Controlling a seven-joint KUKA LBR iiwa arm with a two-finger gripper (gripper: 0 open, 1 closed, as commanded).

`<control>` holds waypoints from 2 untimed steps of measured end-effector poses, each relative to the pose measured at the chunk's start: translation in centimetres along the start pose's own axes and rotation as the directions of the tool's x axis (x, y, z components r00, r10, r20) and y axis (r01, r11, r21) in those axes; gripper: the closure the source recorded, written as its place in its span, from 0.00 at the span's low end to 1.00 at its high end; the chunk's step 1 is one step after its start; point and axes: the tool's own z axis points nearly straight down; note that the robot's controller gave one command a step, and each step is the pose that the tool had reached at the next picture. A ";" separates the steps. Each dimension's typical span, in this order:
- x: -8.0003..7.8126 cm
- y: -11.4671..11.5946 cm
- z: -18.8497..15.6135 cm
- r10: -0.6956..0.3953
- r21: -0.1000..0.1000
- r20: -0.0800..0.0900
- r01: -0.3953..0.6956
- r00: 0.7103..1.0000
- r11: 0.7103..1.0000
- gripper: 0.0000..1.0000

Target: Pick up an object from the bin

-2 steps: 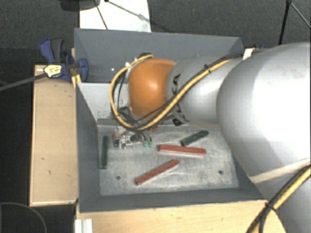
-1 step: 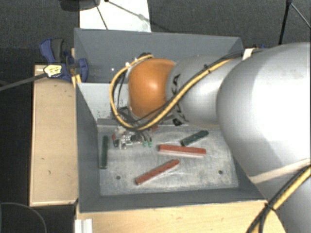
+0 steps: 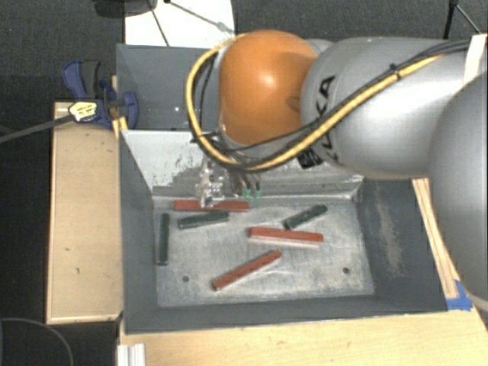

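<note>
Six sticks in the bin [image 3: 141, 280], a mix of red and dark green, all lying flat. The gripper [image 3: 221, 195] is down at the back wall, right over a red stick [image 3: 191, 205] that runs along that wall. A dark green stick [image 3: 203, 220] sits just in front of it. Can't tell if the gripper is spread or closed, since the orange cover [image 3: 263, 86] blocks that bit.

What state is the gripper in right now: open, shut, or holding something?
Gripper: cannot be told whether open or shut; it is low over the flat reddish-brown stick by the back wall of the grey metal bin.
</note>
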 end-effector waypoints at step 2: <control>-0.7 3.9 8.4 0.045 0.002 -0.006 -0.045 0.999 0.999 0.00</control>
